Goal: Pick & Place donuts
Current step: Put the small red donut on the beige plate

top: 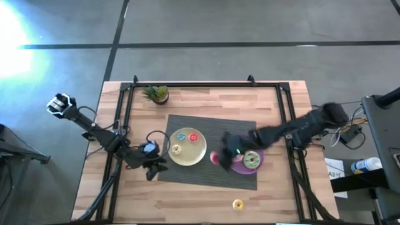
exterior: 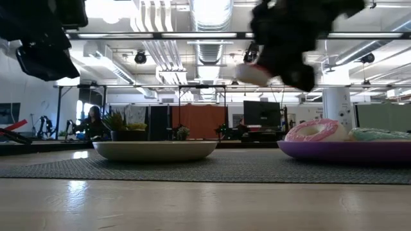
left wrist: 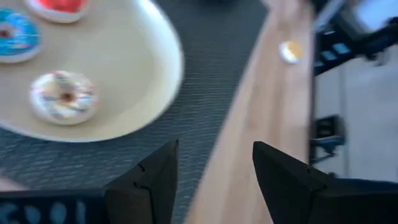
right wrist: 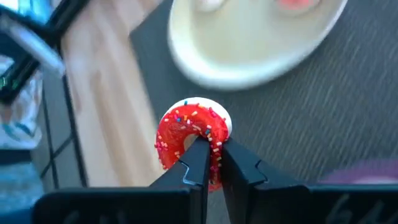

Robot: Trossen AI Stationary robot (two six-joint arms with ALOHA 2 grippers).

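Note:
My right gripper (right wrist: 213,155) is shut on a red sprinkled donut (right wrist: 180,134) and hangs above the dark mat between the two plates (top: 220,155); in the low view it is lifted clear (exterior: 253,74). The yellow plate (top: 199,156) carries a blue donut (top: 181,136), a red donut (top: 193,137) and a white sprinkled donut (left wrist: 63,96). On the purple plate (exterior: 347,151) lie a pink-white donut (exterior: 314,130) and a pale green one (exterior: 379,133). A yellow donut (top: 237,204) rests on bare wood. My left gripper (left wrist: 214,174) is open above the mat's left edge (top: 150,165). My right gripper pinches the red donut's ring on one side (right wrist: 216,138), one finger (right wrist: 198,155) at the hole and the other (right wrist: 239,165) outside the rim. The fingers come from above, slanting toward the table's left. The donut is lifted clear of the mat, below the fingertips.
A dark woven mat (top: 206,175) lies under both plates. A small potted plant (top: 156,94) stands near the far-left corner. A black frame (top: 284,106) runs around the tabletop. Bare wood shows along the near edge (top: 187,203).

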